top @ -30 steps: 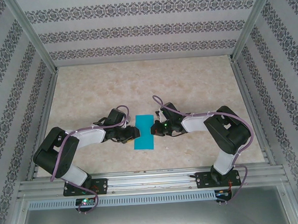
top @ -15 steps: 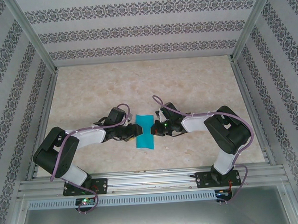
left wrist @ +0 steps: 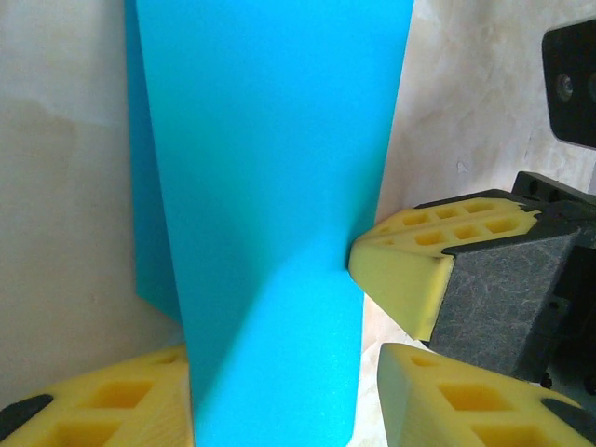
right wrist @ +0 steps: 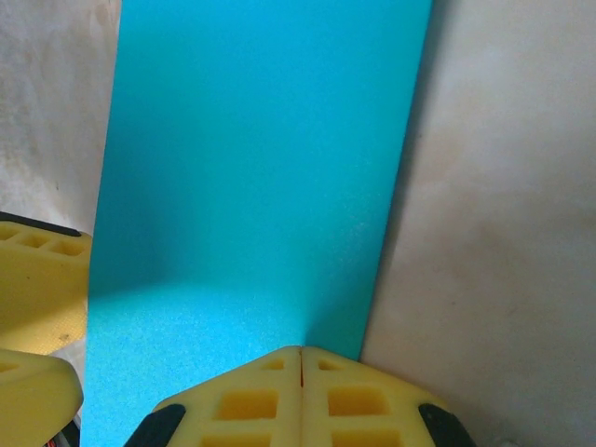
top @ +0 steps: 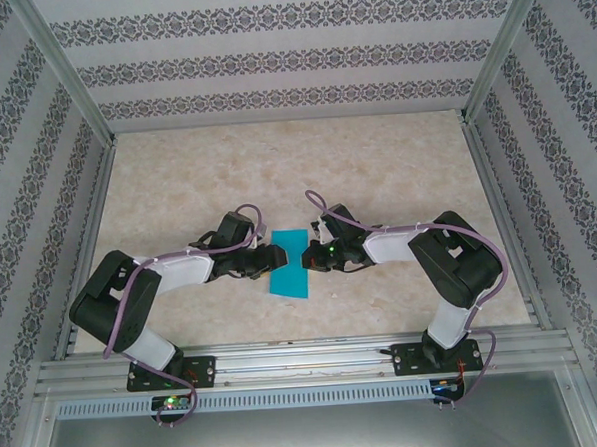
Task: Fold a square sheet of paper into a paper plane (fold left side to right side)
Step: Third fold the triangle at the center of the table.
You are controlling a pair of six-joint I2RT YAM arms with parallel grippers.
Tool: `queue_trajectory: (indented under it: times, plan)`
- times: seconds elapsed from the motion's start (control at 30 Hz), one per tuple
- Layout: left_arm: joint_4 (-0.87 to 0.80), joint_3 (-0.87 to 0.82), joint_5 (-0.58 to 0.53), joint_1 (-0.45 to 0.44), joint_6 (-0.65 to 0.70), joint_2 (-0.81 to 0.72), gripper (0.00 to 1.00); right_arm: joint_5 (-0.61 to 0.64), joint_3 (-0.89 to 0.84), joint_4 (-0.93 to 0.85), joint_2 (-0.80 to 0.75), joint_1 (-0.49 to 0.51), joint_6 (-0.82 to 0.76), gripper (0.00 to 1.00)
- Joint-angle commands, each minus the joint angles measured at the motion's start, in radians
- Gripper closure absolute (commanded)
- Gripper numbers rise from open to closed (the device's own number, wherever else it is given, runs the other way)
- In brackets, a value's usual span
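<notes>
Right wrist view: the right fingers [right wrist: 247,400] are closed flat against each other with no gap between the pads. Their joined tip sits at 6 o'clock in the frame, over the square sheet of paper [right wrist: 261,168] near one long edge. I judge they are pinning the sheet, not pinching it.

In the left wrist view the left fingers [left wrist: 102,400] stand moderately apart at 6 o'clock. The sheet runs up between them, lying over one pad and clear of the other, so they are not clamping anything.

From the top view, the left fingers [top: 270,257] sit at the sheet's 9 o'clock and the right fingers [top: 306,255] at its 3 o'clock. Both are down about midway along the sheet.

The sheet lies on the counter [top: 376,169], toward 6 o'clock from its middle. It is a narrow doubled strip, no longer a square, and a sliver of the under layer shows along one long edge in the left wrist view.

So the left-to-right fold looks made, though slightly off true. What remains is everything that makes a plane: pressing the crease firm, the nose corners and the wings.
</notes>
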Motion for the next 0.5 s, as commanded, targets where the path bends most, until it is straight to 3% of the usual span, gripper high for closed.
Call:
queue_trajectory:
  times: [0.0,0.2,0.47]
  plan:
    - [0.039,0.015,0.023,0.012,0.026,0.021,0.49,0.055,-0.010,-0.080,0.037,0.007,-0.022,1.00]
    - [0.025,0.018,0.025,0.019,0.032,0.030,0.57,0.057,-0.011,-0.081,0.034,0.007,-0.023,1.00]
    - [0.025,-0.004,0.023,0.018,-0.005,0.019,0.95,0.025,0.026,-0.068,0.016,-0.002,-0.063,1.00]
